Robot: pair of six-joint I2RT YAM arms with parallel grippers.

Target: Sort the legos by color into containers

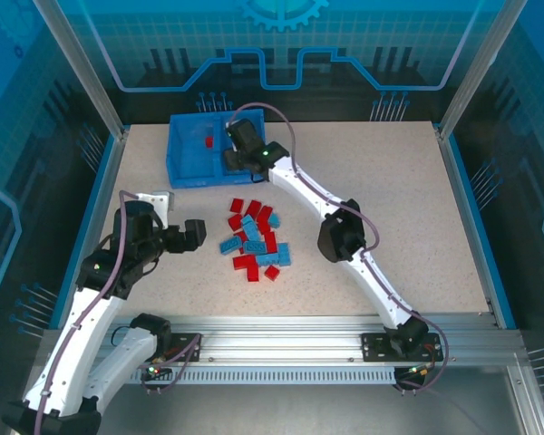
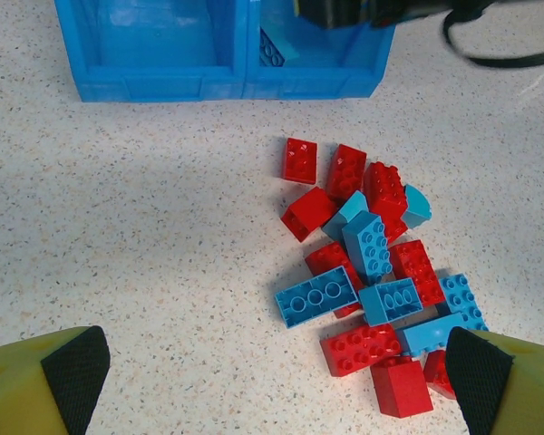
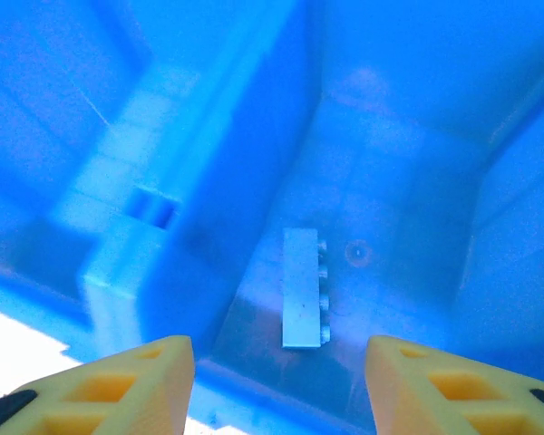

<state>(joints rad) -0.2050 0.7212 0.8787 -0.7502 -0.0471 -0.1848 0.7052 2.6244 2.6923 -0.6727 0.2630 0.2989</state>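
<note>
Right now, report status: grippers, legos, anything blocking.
Left gripper open, empty, by lego pile. Right gripper open over right compartment, blue brick inside. Red brick in left compartment. Nothing in the way.

red and blue legos (image 1: 254, 243) heaped near blue bin (image 1: 195, 175).

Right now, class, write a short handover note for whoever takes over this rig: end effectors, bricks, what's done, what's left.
Left end effector: open, empty, over the table by the pile of red and blue bricks.
Right end effector: open, empty, above the bin's right compartment.
Done: one red brick in the left compartment, one blue brick in the right.
Left: the whole pile, reds left, blues right.
</note>
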